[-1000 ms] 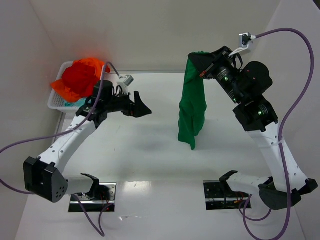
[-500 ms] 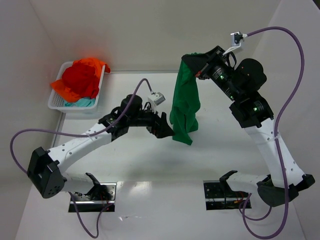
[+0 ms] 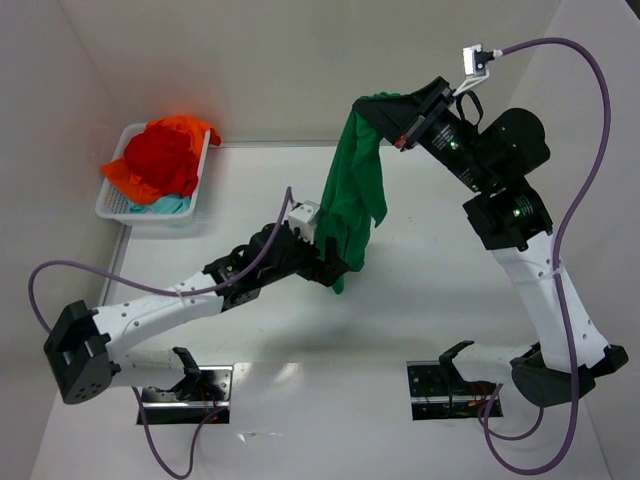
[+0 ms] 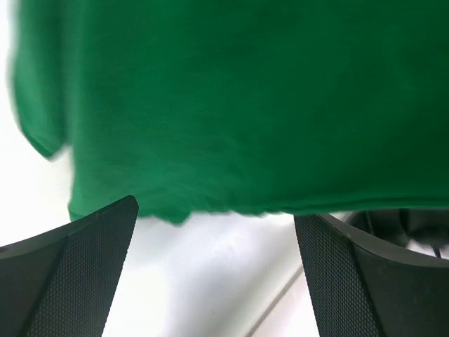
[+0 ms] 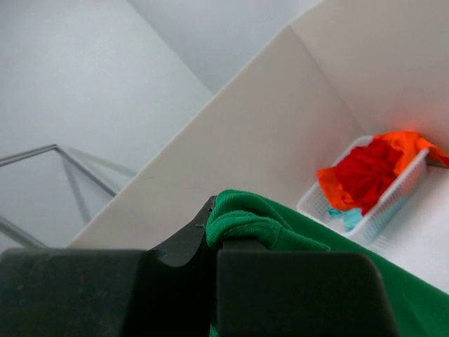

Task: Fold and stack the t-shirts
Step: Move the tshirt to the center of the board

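Observation:
A bright green t-shirt (image 3: 352, 195) hangs in the air from my right gripper (image 3: 385, 112), which is shut on its top edge (image 5: 242, 217) high above the table. My left gripper (image 3: 335, 268) is open at the shirt's lower hem, its two fingers wide apart. In the left wrist view the green cloth (image 4: 238, 105) fills the upper frame and its hem hangs just above the gap between the fingers (image 4: 91, 260). Red (image 3: 160, 160), orange (image 3: 185, 126) and teal (image 3: 165, 206) t-shirts lie heaped in the basket at the back left.
The white slotted basket (image 3: 112, 208) stands at the table's back left corner; it also shows in the right wrist view (image 5: 393, 200). White walls enclose the table on the left, back and right. Two metal base plates (image 3: 185, 392) sit at the near edge.
My left arm has moved a short way right to the shirt's lower hem. My right gripper has lifted the green shirt higher and shifted it left.

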Available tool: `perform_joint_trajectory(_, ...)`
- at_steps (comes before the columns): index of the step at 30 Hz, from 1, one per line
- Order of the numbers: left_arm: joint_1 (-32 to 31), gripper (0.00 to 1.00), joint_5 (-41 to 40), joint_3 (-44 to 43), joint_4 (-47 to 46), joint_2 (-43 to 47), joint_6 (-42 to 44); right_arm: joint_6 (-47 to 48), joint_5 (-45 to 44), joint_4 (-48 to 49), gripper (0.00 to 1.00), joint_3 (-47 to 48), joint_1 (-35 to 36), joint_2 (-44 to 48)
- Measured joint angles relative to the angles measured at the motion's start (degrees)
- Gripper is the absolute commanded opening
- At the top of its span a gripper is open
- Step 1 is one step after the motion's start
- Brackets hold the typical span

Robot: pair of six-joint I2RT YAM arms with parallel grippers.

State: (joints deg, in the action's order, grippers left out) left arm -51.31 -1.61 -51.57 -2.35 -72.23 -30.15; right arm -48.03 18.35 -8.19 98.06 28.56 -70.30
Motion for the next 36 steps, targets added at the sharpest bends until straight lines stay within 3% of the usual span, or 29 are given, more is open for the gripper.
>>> perform_joint_trajectory(8,-0.39,0.99,-10.64,3.54,-3.82,7.41,0.26,-2.71,3.02,2.84,0.0,4.92,0.0,-0.42)
perform_joint_trajectory(20,-4.83,0.97,-5.92,6.82,-3.32,8.52,1.18,-1.9,1.81,3.1,0.0,11.69,0.0,-2.25)
perform_joint_trajectory(27,-6.99,0.97,-7.04,4.63,-2.69,1.6,0.63,-2.47,1.68,2.91,0.0,12.57,0.0,-4.57)
perform_joint_trajectory(36,-10.19,0.97,-1.68,1.64,-4.55,-3.56,1.51,-0.85,-1.33,2.6,0.0,12.98,0.0,-5.11)
